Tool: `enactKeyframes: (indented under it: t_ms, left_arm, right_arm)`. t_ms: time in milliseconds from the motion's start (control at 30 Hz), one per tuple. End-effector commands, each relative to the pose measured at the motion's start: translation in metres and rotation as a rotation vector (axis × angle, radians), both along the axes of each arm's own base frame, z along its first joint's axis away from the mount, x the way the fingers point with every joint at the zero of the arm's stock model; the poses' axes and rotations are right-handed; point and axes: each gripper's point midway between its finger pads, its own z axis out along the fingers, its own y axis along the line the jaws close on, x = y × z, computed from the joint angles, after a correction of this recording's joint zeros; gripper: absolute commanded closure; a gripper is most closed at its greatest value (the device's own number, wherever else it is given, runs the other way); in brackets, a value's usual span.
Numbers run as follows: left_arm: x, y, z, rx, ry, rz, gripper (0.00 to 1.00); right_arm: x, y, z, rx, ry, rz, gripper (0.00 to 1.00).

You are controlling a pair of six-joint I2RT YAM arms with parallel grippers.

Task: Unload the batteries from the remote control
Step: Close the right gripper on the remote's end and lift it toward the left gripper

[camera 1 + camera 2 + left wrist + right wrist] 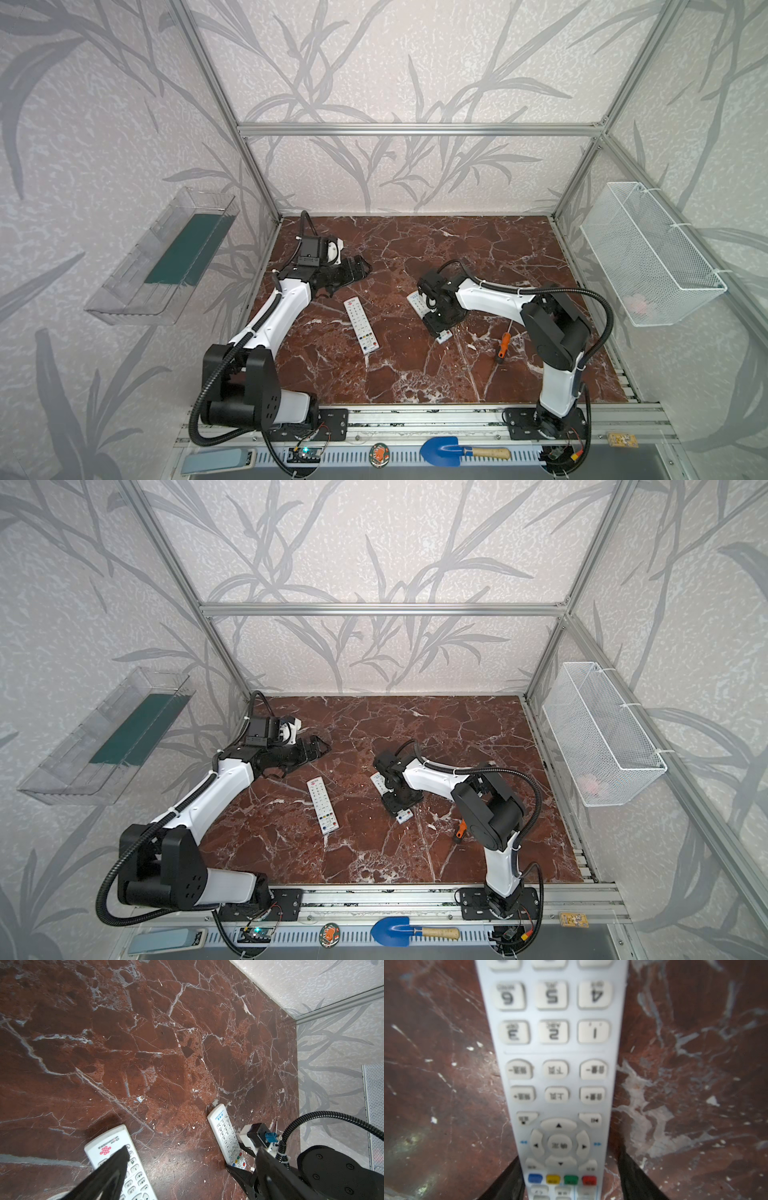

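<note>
Left tool [360,268] spread wide; right tool [569,1159] points down, jaws apart.

My two top views sit high above the front edge of the desk [457,249], looking steeply down toward the back wall [415,174]; they share almost the whole scene. My left wrist camera looks low and slantwise across the desk, catching the left-hand remote [104,1148] and the right-hand remote [225,1136]. My right wrist camera hangs very close over that right-hand remote [556,1064], slightly blurred.
</note>
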Motion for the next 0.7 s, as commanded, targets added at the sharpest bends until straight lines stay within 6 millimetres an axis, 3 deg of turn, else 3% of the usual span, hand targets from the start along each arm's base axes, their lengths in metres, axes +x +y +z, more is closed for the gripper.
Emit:
enactKeyframes:
  t_ms: [0, 133, 333, 533, 667]
  left_arm:
    - [-0.007, -0.001, 0.001, -0.006, 0.015, -0.004, 0.04]
    - [-0.009, -0.001, -0.002, -0.006, 0.021, 0.000, 0.04]
    - [-0.012, 0.001, -0.004, -0.012, 0.022, 0.019, 0.04]
    - [-0.007, -0.002, 0.001, -0.037, 0.011, 0.025, 0.04]
    - [0.000, -0.012, 0.011, -0.092, 0.005, -0.008, 0.04]
  right_arm:
    - [-0.004, -0.003, -0.010, -0.033, 0.011, 0.004, 0.34]
    - [-0.005, -0.003, -0.012, -0.038, 0.010, 0.011, 0.39]
    - [-0.002, 0.000, 0.002, -0.010, -0.026, 0.020, 0.60]
    - [0.008, 0.009, 0.036, 0.047, -0.095, 0.038, 0.71]
    - [0.019, 0.015, 0.076, 0.098, -0.183, 0.065, 0.74]
